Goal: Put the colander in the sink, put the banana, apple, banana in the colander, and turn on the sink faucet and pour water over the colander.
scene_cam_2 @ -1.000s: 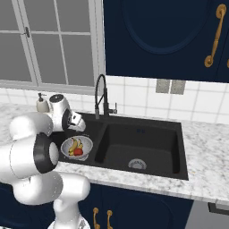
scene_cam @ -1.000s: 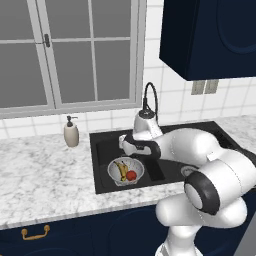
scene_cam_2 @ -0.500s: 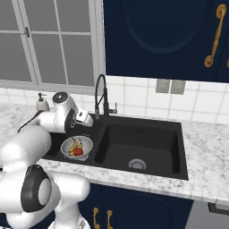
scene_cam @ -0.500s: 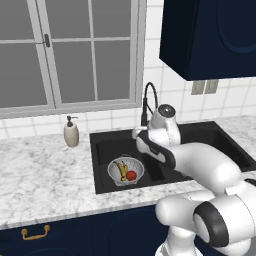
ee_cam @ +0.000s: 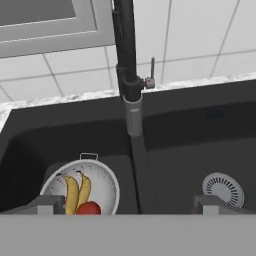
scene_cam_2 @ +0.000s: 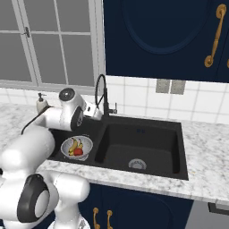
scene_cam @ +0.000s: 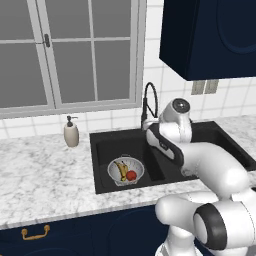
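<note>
Hand view: perforated steel colander cups curved bananas; hand spread.

My own arm hides the right basin of the sink in the left base view. In the hand view, the faucet runs off the top edge, and the colander and apple are cut off below.
</note>
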### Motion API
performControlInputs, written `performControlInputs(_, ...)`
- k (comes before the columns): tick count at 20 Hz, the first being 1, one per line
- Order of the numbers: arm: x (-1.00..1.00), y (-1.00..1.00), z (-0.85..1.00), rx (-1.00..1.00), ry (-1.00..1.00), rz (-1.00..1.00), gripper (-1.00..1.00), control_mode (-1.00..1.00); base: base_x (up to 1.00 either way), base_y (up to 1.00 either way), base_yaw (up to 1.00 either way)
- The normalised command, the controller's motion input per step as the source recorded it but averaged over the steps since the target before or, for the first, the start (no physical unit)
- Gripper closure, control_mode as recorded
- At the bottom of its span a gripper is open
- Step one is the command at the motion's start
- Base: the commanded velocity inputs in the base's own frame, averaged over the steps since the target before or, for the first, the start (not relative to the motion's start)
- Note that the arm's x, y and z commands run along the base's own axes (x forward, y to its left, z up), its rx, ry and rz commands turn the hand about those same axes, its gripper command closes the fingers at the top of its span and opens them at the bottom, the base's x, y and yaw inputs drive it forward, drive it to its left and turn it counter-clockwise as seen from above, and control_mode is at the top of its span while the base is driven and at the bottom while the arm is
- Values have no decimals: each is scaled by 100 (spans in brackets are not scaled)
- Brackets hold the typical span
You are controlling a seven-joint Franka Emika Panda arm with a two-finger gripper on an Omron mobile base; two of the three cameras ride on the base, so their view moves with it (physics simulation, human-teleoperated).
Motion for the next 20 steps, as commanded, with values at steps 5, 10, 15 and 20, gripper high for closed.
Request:
performControlInputs(5, 48, -15, 36, 0, -1, 0, -100, -100, 0, 0, 0)
performControlInputs(10, 39, -6, 28, 0, 0, 0, -100, -100, 0, 0, 0)
performControlInputs(15, 44, -2, 1, 0, 1, 0, -100, -100, 0, 0, 0)
performControlInputs(20, 47, 1, -19, 0, 0, 0, -100, -100, 0, 0, 0)
